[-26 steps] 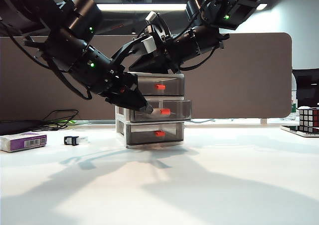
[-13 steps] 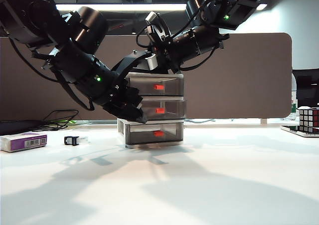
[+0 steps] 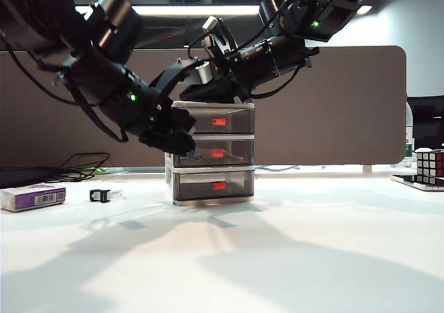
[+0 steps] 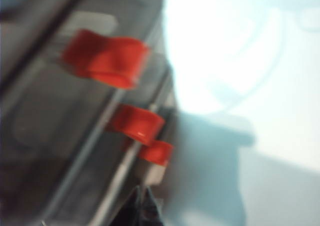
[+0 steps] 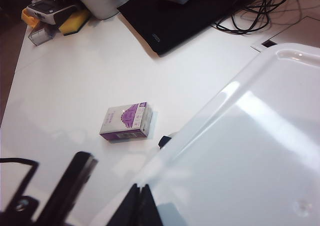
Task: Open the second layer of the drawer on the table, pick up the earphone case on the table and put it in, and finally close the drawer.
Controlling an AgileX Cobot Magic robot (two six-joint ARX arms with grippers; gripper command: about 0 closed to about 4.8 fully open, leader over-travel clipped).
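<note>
The drawer (image 3: 211, 160) stands mid-table with all three smoky fronts flush. The second layer (image 3: 229, 151) is pushed in, its red handle (image 3: 218, 153) facing me. My left gripper (image 3: 183, 144) is shut and empty, its tips against the left front corner of that layer. The blurred left wrist view shows three red handles, the middle one (image 4: 136, 123) on the second layer, with my shut left gripper (image 4: 142, 193) beside the cabinet's edge. My right gripper (image 3: 179, 91) is shut and rests on the cabinet's white top (image 5: 260, 136); its tips (image 5: 140, 188) lie together. The earphone case does not show.
A white-and-purple box (image 3: 32, 196) (image 5: 126, 122) and a small black clip (image 3: 99, 195) (image 5: 164, 141) lie on the table (image 3: 277, 257) at the left. A Rubik's cube (image 3: 430, 166) sits at the far right. A black laptop (image 5: 200, 10) and cables lie behind.
The second layer stood pulled out with the white case inside; it is now pushed flush. My left gripper moved in toward the cabinet with it. The right gripper stayed on top.
</note>
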